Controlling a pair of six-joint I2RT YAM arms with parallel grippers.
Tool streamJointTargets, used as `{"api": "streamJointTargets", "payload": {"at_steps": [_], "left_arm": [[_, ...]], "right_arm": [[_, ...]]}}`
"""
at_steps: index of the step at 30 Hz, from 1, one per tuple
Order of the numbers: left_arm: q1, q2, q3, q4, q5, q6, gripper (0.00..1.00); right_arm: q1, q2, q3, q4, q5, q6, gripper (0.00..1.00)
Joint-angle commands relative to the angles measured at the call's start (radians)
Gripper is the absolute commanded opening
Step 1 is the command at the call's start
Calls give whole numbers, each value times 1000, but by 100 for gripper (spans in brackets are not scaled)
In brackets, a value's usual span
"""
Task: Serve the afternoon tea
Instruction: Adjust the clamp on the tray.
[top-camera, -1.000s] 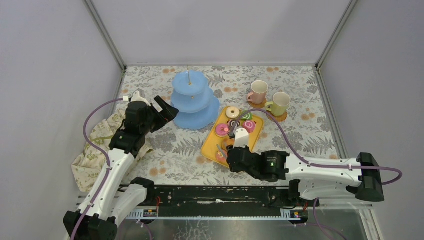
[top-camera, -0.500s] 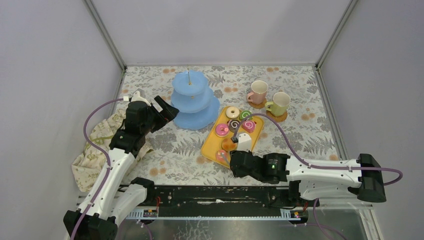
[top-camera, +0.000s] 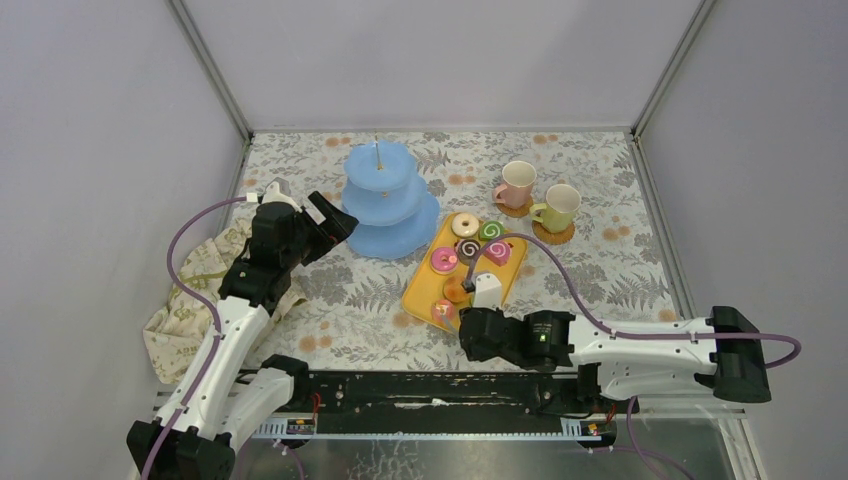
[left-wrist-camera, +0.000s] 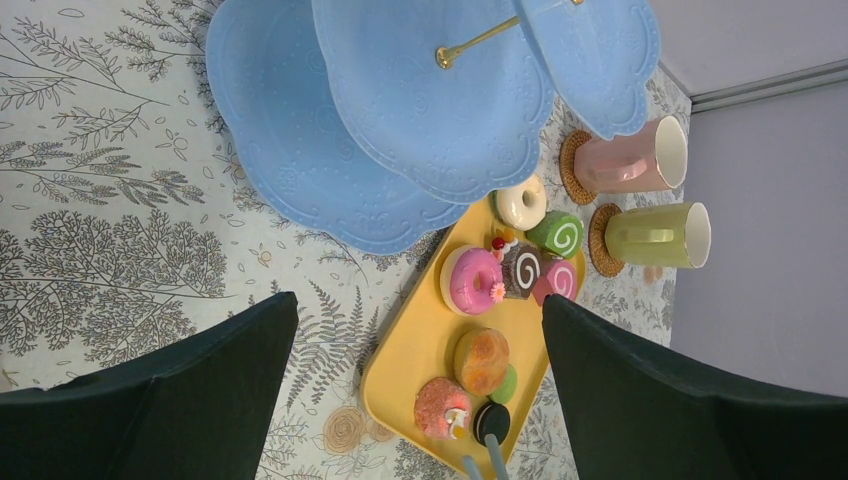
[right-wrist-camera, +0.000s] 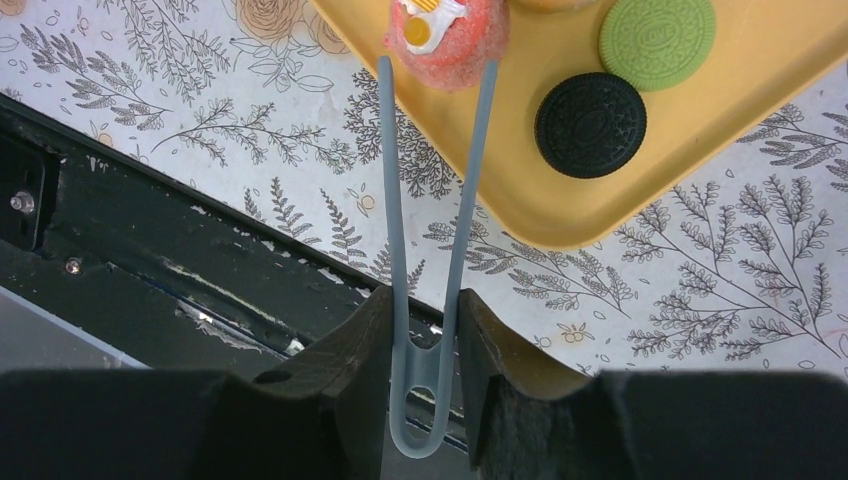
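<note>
My right gripper is shut on the loop end of pale blue tongs. The tong tips straddle a pink sugared pastry at the near end of the yellow tray. A black cookie and a green cookie lie beside it. Further pastries, among them a pink donut, sit further back on the tray. My left gripper hangs open and holds nothing, just left of the light-blue three-tier stand, whose tiers look bare. The pink mug and pale green mug stand on coasters at the back right.
A crumpled beige cloth lies at the left edge under the left arm. The black rail of the arm bases runs along the near edge, right below the tongs. Grey walls close in the table on three sides.
The right arm has drawn back a little toward the near edge with the tongs, now at the tray's near end. The left arm has not moved.
</note>
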Motion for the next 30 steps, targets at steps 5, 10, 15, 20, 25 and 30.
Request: {"api": "streamJointTargets", "payload": {"at_steps": [5, 10, 15, 20, 25, 30], "left_arm": [[-5, -16, 17, 53, 6, 0, 100], [-5, -16, 15, 56, 7, -1, 100], [-5, -11, 10, 59, 11, 0, 100], [-5, -2, 18, 65, 12, -2, 100], [-6, -1, 14, 69, 14, -4, 100], [-6, -3, 7, 71, 14, -2, 100]], "right_arm": [[9, 52, -3, 75, -13, 15, 35], [9, 86, 7, 67, -2, 18, 35], [9, 103, 14, 63, 5, 24, 36], [9, 130, 31, 63, 13, 18, 36], [9, 162, 47, 68, 25, 11, 37], [9, 190, 65, 77, 31, 3, 38]]}}
